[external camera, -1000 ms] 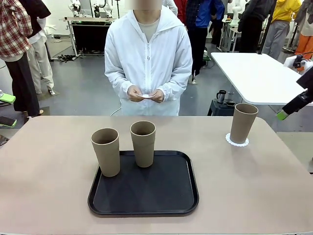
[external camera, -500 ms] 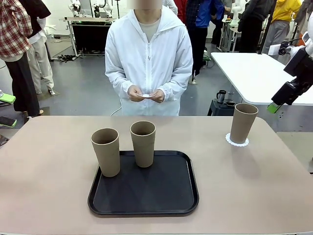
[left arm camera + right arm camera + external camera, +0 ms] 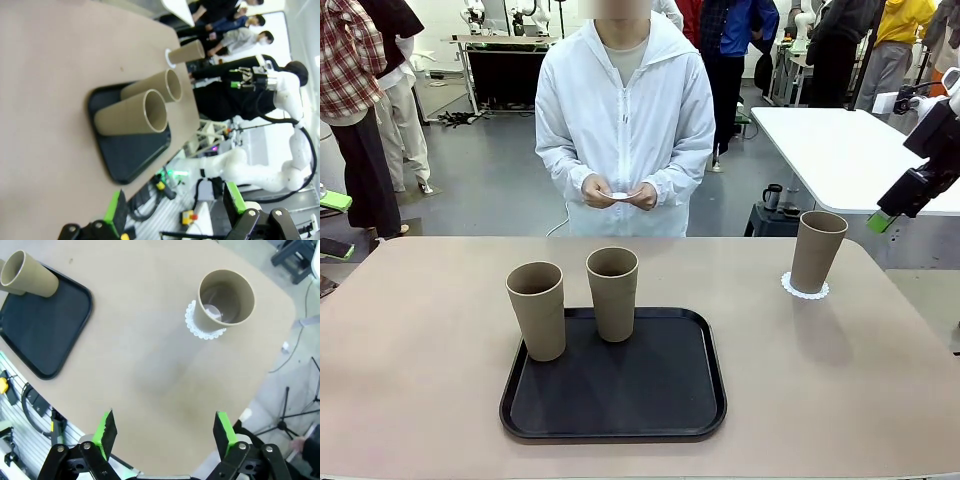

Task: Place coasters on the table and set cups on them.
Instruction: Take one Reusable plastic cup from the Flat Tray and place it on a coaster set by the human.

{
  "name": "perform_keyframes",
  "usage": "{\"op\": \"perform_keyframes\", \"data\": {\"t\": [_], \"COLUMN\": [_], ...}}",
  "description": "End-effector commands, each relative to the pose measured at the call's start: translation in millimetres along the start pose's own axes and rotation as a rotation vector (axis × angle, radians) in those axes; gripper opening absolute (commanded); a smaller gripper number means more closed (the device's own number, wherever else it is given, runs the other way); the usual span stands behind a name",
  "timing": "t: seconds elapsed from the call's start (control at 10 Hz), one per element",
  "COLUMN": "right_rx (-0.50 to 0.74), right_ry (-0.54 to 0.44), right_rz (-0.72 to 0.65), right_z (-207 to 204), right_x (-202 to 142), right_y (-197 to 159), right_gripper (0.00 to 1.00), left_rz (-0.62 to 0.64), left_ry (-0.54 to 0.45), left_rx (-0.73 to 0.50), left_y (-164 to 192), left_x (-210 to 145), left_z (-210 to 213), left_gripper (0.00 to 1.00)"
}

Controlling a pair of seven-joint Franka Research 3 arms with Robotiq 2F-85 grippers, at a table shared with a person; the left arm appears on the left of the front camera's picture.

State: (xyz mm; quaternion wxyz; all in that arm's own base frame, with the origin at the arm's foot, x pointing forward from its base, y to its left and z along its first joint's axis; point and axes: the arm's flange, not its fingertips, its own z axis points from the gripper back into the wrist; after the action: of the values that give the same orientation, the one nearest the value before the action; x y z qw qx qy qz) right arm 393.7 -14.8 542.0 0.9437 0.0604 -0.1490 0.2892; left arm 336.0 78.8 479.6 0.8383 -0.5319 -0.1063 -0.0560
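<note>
Two tan cups [image 3: 536,310] [image 3: 612,294] stand on the black tray [image 3: 660,400]. Further right, another cup [image 3: 817,250] stands on a white lacy coaster [image 3: 805,288] on the beige table [image 3: 420,340]. The person holds another coaster [image 3: 618,195] in both hands. My right gripper [image 3: 882,218] hangs open, up and to the right of that cup; from its wrist I look down on the cup [image 3: 225,297] and coaster [image 3: 199,327] beyond the open right gripper [image 3: 165,427]. My left gripper [image 3: 175,205] is open and holds nothing, with the tray cups [image 3: 132,112] far ahead.
The person stands at the far edge of the table, hands together over it. A white-topped table [image 3: 840,150] stands behind at the right, with a small dark mug [image 3: 772,196] below it. Bare tabletop lies left and right of the tray.
My right gripper has risen and moved a little toward the cup on the coaster, staying open. The cups, the tray and the person's hands have not moved.
</note>
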Motion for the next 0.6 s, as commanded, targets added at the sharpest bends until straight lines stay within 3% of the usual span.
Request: {"op": "perform_keyframes", "data": {"t": [0.0,0.5], "right_rx": [-0.016,-0.016], "right_ry": [-0.004,-0.004], "right_rz": [0.013,0.013], "right_z": [-3.3,-3.3], "right_x": [-1.4,-1.4], "right_y": [0.6,0.6], "right_gripper": [1.00,1.00], "left_rz": [-0.005,-0.005], "left_ry": [-0.005,-0.005], "left_rx": [-0.008,-0.008], "left_y": [-1.4,-1.4], "left_x": [-0.2,-0.2], "left_z": [-0.9,-0.9], "left_gripper": [1.00,1.00]}}
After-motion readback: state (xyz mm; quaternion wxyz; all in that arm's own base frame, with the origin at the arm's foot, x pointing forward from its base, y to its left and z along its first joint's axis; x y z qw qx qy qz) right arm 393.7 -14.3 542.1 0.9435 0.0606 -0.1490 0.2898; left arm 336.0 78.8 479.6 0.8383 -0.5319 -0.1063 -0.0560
